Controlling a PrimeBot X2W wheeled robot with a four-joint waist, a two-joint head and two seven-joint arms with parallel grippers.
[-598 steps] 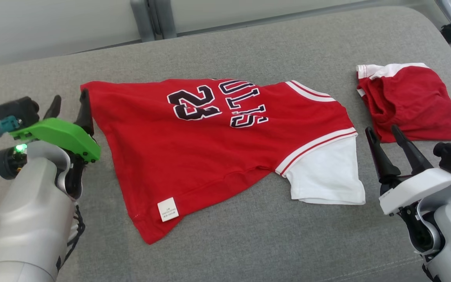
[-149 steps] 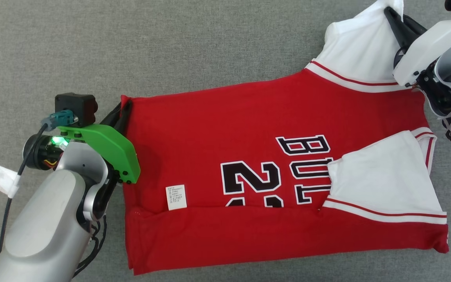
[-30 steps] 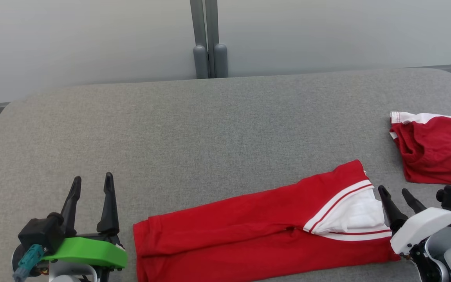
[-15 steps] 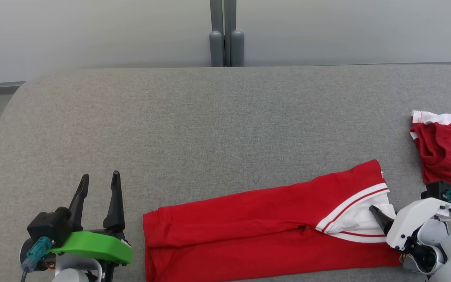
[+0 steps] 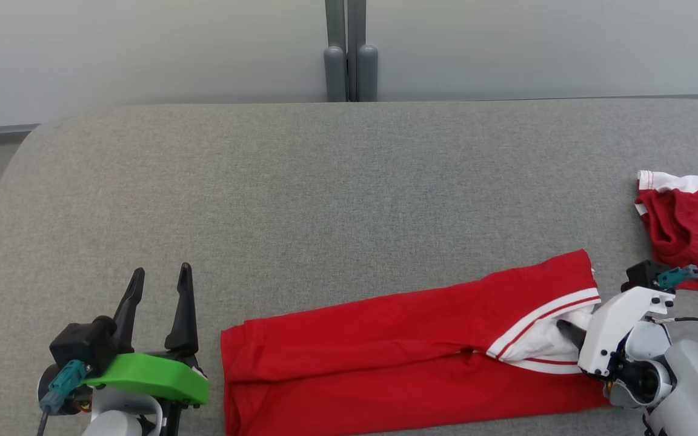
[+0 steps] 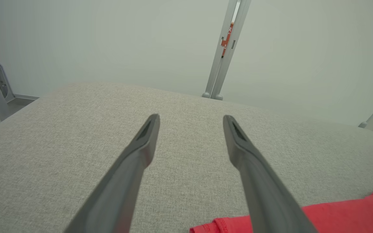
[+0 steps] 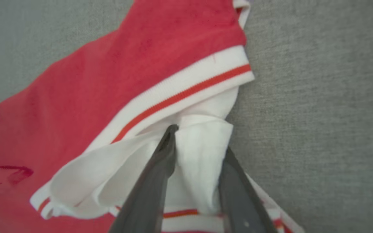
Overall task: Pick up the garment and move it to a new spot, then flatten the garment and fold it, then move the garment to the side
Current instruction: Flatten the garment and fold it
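Observation:
The garment (image 5: pixel 385 345), a red jersey with white trim, lies folded into a long strip along the near edge of the grey cushion (image 5: pixel 325 194). My right gripper (image 5: pixel 570 330) points left into the strip's right end. In the right wrist view the right gripper (image 7: pixel 199 139) is closing on a bunched fold of the white sleeve (image 7: pixel 202 152), and the far fingertip is hidden behind the cloth. My left gripper (image 5: pixel 161 270) stands open just left of the strip's left end, apart from it. The left wrist view shows that open left gripper (image 6: pixel 189 118) over bare cushion, with the garment (image 6: pixel 335 216) at lower right.
A second red and white garment (image 5: pixel 688 224) lies crumpled at the cushion's right edge, behind my right wrist. A grey post (image 5: pixel 350 60) stands against the pale wall beyond the cushion's far edge. Bare cushion stretches behind and left of the strip.
My right gripper has turned to the left and pushed into the white sleeve, closing on it. The left gripper has also moved. The camera shifted slightly earlier.

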